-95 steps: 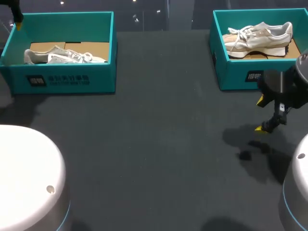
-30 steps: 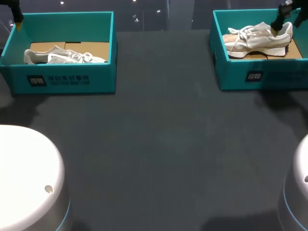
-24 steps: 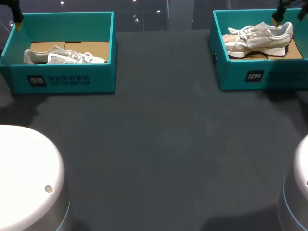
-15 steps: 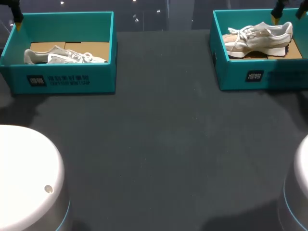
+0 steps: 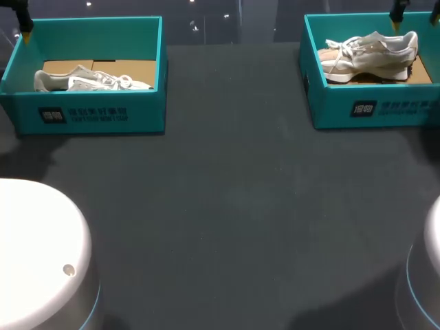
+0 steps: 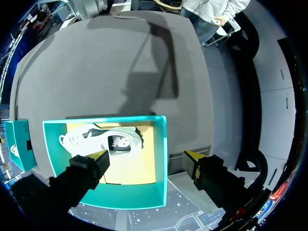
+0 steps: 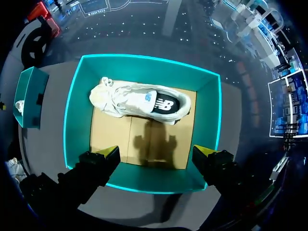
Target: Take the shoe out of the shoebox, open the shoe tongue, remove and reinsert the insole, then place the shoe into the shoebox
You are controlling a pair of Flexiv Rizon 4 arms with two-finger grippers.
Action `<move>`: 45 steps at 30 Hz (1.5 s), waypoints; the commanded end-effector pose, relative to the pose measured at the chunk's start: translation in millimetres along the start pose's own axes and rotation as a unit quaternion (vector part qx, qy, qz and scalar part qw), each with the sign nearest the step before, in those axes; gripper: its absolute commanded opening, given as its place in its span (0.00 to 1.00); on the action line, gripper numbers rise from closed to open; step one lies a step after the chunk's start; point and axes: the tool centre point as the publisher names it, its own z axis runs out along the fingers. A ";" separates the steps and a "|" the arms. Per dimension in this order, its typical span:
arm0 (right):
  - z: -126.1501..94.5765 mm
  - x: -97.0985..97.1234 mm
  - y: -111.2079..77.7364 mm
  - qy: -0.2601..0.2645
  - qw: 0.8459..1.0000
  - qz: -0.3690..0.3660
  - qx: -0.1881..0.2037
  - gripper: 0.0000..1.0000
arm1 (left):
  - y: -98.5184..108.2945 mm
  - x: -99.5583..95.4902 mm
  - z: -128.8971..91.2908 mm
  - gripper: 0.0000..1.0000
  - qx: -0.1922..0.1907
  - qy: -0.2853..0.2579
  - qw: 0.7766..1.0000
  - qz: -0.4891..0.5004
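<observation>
Hovering right claw (image 7: 156,153) wide open, empty; shoe (image 7: 139,102) lies beneath it in shoebox (image 7: 144,185). No step done yet, I reckon; everything left.

Two open teal cardboard shoeboxes are in view, the left shoebox (image 5: 89,113) and the right shoebox (image 5: 375,110). There are two pale lace-up sneakers, one to a box: the left shoe (image 5: 93,80) and the right shoe (image 5: 371,55). Yellow-tipped two-finger grippers also number two: the left gripper (image 6: 145,156) and the right gripper (image 7: 156,151).
</observation>
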 end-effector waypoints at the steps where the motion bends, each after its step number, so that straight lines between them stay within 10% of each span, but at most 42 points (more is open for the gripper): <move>1: 3.5 -1.0 15.0 0.001 1.000 0.000 0.026 1.00 | -1.9 0.2 -0.1 1.00 -0.002 0.001 1.000 0.000; 45: 108.0 -60.9 51.1 -0.058 0.991 0.109 0.055 1.00 | -1.9 0.2 -0.1 1.00 -0.002 0.001 1.000 0.000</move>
